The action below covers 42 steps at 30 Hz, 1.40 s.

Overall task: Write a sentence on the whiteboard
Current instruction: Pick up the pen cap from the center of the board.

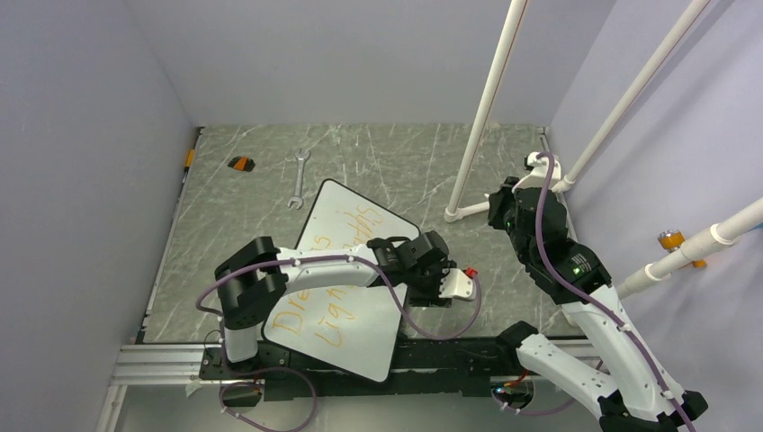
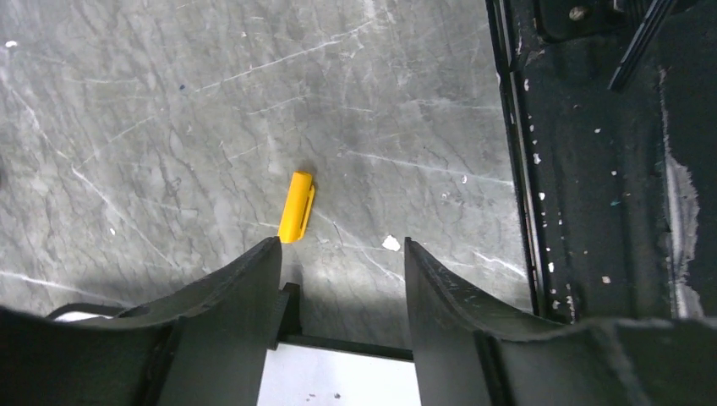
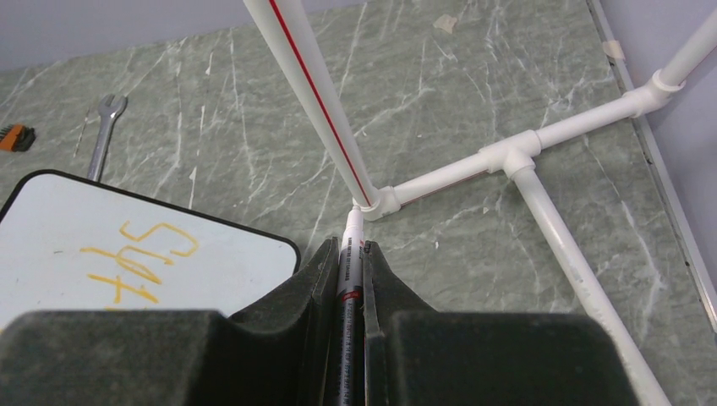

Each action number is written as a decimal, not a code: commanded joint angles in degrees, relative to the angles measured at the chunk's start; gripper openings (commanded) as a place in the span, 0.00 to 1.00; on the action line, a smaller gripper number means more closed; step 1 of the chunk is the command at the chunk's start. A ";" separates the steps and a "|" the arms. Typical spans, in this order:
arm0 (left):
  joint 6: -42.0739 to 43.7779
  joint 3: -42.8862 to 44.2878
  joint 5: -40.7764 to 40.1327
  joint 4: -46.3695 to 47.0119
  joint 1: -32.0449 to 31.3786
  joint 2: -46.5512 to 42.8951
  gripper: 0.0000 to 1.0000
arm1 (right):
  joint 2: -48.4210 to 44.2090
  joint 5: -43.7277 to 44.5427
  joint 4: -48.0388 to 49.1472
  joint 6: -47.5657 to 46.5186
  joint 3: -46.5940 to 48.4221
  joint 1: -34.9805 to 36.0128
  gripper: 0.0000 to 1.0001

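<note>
The whiteboard (image 1: 346, 310) lies tilted on the table's near left, with a thin black rim. The sentence (image 1: 335, 270) runs across it in two lines of orange-yellow letters, and my left arm hides its middle. My left gripper (image 1: 430, 290) is open and empty over the board's right edge (image 2: 338, 376); a black clip (image 2: 288, 310) sits by the left finger. A yellow pen cap (image 2: 297, 206) lies on the table just beyond the fingertips. My right gripper (image 3: 350, 245) is shut on a black-and-white marker (image 3: 350, 254), off the board near the pipe foot. The board's corner (image 3: 127, 245) shows the word's end.
A white pipe frame (image 1: 477, 126) stands at the back right, with its foot joint (image 3: 385, 201) just beyond the marker tip. A wrench (image 1: 298, 177) and a small orange-black object (image 1: 240, 164) lie at the back left. A black base rail (image 2: 592, 169) runs along the near edge.
</note>
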 commanded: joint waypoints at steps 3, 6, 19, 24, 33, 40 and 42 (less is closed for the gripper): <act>5.53 3.50 2.56 1.19 -0.33 4.25 0.55 | -0.65 2.67 0.40 0.63 0.51 -0.05 0.00; 6.37 4.71 2.30 0.38 -0.33 6.02 0.54 | -0.53 3.76 0.71 0.56 0.32 -0.07 0.00; 7.11 13.34 4.06 -6.66 1.70 13.51 0.54 | -1.07 1.60 1.97 1.48 -0.89 -0.11 0.00; 6.97 13.53 2.85 -8.14 2.56 14.43 0.55 | -1.16 0.22 2.19 1.67 -1.31 -0.13 0.00; 8.26 14.04 2.36 -9.08 3.68 16.32 0.56 | -1.16 -0.98 3.50 1.68 -1.97 -0.14 0.00; 9.51 16.09 3.20 -9.77 3.71 18.14 0.55 | -1.24 -0.99 3.56 1.50 -2.22 -0.14 0.00; 9.60 16.14 3.40 -9.62 3.71 18.27 0.53 | -1.25 -0.98 3.56 1.49 -2.24 -0.13 0.00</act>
